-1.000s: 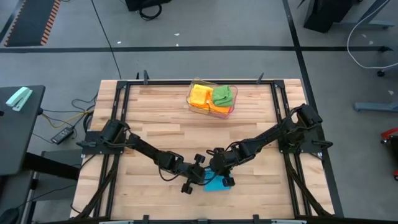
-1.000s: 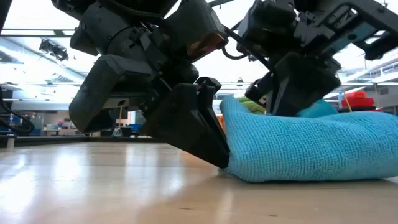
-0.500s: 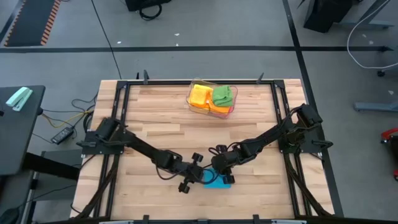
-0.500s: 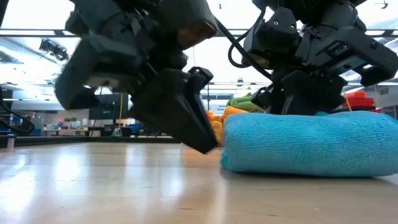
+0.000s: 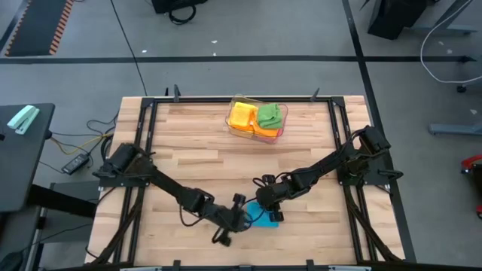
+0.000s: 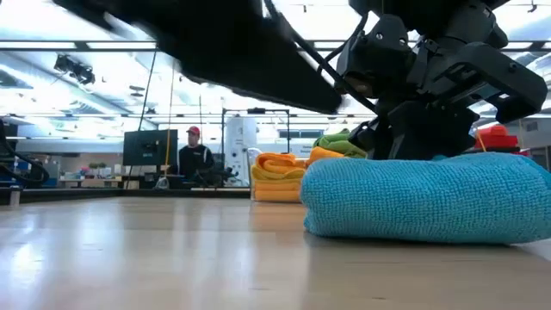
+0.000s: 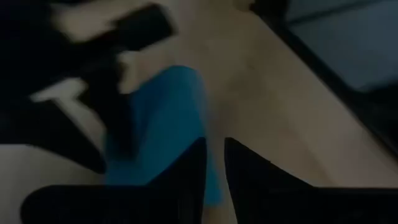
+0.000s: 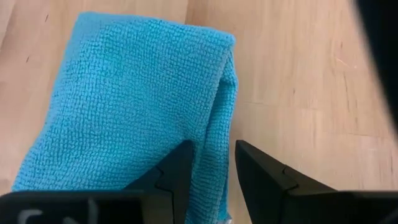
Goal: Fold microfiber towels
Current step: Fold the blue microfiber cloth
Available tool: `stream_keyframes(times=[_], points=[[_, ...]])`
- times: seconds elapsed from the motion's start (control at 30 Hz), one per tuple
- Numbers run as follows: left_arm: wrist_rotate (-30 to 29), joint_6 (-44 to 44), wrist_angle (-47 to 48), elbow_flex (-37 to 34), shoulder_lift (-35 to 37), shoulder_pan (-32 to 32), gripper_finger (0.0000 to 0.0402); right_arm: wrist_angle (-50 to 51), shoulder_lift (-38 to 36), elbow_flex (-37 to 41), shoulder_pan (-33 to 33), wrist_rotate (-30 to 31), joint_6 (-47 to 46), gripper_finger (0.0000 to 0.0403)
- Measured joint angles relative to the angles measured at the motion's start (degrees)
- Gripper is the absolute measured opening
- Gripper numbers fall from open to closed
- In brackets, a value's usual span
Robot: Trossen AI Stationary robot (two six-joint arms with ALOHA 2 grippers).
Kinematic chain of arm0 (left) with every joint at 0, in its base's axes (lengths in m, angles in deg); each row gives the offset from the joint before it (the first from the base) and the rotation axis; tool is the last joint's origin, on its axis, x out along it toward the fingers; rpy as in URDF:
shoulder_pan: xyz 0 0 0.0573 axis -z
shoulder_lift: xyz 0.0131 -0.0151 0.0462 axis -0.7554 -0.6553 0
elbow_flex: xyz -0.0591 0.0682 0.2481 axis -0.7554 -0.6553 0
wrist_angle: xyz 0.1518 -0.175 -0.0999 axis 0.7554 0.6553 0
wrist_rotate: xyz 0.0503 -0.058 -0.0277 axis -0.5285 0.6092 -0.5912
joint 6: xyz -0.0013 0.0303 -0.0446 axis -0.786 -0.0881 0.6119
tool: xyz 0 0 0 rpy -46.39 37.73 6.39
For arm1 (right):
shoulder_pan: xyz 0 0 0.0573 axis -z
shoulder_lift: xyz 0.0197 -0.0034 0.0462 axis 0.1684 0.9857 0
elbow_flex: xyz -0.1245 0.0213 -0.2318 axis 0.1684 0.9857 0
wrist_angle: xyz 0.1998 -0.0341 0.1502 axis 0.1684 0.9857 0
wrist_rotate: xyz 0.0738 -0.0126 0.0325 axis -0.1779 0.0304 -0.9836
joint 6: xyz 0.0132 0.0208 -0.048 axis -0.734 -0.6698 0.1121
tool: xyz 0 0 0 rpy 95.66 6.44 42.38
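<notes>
Take the folded blue microfiber towel (image 5: 263, 218) as the landmark: it lies on the wooden table (image 5: 188, 173) close to the near edge, a thick soft bundle in the low view (image 6: 422, 202), its folded edge running along its length in the right wrist view (image 8: 134, 102). The left gripper (image 5: 235, 220) sits just beside the towel's left end, lifted clear of the table; its two dark fingers (image 7: 249, 180) stand close together with only a narrow slot between them and nothing pinched there, and the towel lies straight ahead of the tips (image 7: 158, 137). The right gripper (image 5: 265, 202) hangs directly over the towel's far side, its fingers (image 8: 264, 171) slightly parted astride the folded edge; whether they press the cloth cannot be told, though they do not look clamped on it. So the right arm is the nearer one, over the towel's top rather than beside it, and any further fold or lift likely turns on that. Well beyond the blue towel, near the table's far edge, the clear plastic tray (image 5: 236, 129) holds folded yellow (image 5: 242, 114), orange (image 5: 265, 132) and green (image 5: 272, 114) towels.
</notes>
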State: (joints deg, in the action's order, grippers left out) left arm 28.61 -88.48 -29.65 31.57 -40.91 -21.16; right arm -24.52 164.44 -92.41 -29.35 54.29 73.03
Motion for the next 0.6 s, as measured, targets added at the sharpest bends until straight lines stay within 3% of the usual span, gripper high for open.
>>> stream_keyframes(times=[0.1,0.3,0.43,0.6], points=[[-7.07,1.63,-5.35,0.0,-2.61,-0.18,0.0073,-0.04,0.02,0.01,0.0,0.02,-1.31,0.0131],[-12.5,1.73,-16.01,-0.02,-7.7,0.0,0.0092,-0.3,0.04,0.02,-0.22,0.05,-3.38,0.0131],[-16.76,3.37,-16.72,-0.08,-9.47,-0.42,0.0096,-0.37,0.04,0.02,-0.71,0.09,-3.42,0.0131],[-17.06,7.04,-12.66,-0.09,-10.21,-1.77,0.0102,-0.4,0.04,0.02,-1.05,0.79,-3.83,0.0131]])
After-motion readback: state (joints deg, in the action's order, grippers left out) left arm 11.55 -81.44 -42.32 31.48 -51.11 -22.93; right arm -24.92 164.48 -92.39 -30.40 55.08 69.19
